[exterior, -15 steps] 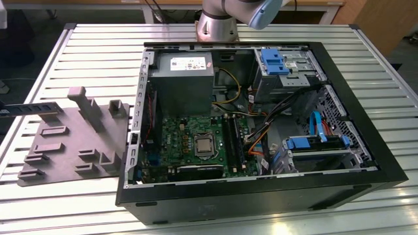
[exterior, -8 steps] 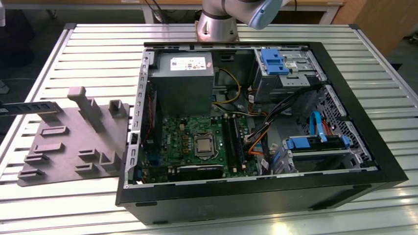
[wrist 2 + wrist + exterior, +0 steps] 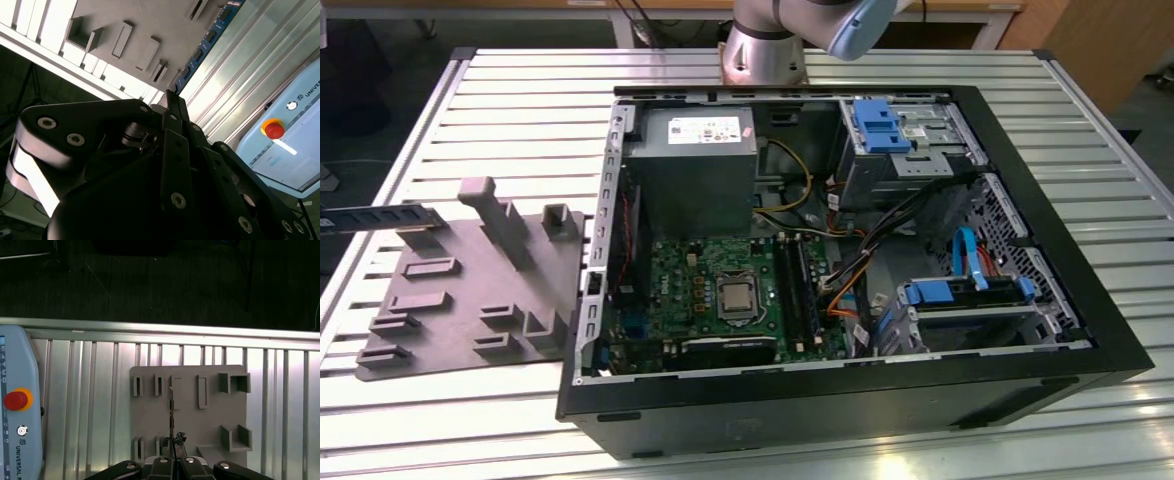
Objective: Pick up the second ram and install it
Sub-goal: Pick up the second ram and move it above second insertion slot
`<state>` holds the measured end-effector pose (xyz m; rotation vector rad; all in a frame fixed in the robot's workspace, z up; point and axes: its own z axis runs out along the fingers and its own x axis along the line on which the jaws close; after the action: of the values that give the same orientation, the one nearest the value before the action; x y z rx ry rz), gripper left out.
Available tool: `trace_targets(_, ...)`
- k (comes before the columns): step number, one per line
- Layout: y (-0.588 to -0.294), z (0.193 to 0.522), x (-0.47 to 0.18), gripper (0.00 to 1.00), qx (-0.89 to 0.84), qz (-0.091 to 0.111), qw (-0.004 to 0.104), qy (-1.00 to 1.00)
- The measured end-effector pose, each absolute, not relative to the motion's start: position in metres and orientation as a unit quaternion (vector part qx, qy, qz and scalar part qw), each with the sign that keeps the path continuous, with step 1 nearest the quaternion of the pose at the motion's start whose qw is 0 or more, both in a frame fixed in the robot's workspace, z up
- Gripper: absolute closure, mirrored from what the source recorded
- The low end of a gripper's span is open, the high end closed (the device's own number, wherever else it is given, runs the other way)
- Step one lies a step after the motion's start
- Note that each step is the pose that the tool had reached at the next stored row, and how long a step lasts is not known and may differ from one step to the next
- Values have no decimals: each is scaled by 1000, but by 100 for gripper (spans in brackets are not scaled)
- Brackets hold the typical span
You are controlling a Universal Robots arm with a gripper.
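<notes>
First wrist view crops the gripper (image 3: 173,441), clamped on the second ram (image 3: 171,407) seen edge-on.

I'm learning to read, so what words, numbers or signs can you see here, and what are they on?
Light grey teach pendant with a red button: dark lettering, cut off at the picture's edge, not readable whole.
White sticker on the grey metal power supply box: print too small to read.
Slim dark second ram, held in the gripper: no readable print.
</notes>
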<state>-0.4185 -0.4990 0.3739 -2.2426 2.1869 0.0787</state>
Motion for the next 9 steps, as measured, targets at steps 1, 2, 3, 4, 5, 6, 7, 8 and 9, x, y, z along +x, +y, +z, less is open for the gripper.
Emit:
trace_targets(1,-499,374,-418,88,-716,25,4,698)
trace_targets(2,-499,375,-418,88,-716,25,4,698)
trace_targets(3,-499,375,-419,88,-716,25,4,698)
trace_targets(4,-499,376,-419,88,-716,25,4,698)
trace_targets(5,-499,376,-418,88,-716,25,4,698)
trace_targets(6,-499,377,-418,88,-716,25,4,698)
trace_targets(7,-499,377,-419,88,-716,26,5,698)
trace_targets(8,-499,378,-419,88,-716,26,5,698)
trace_targets(9,-499,378,-418,88,-716,26,5,698)
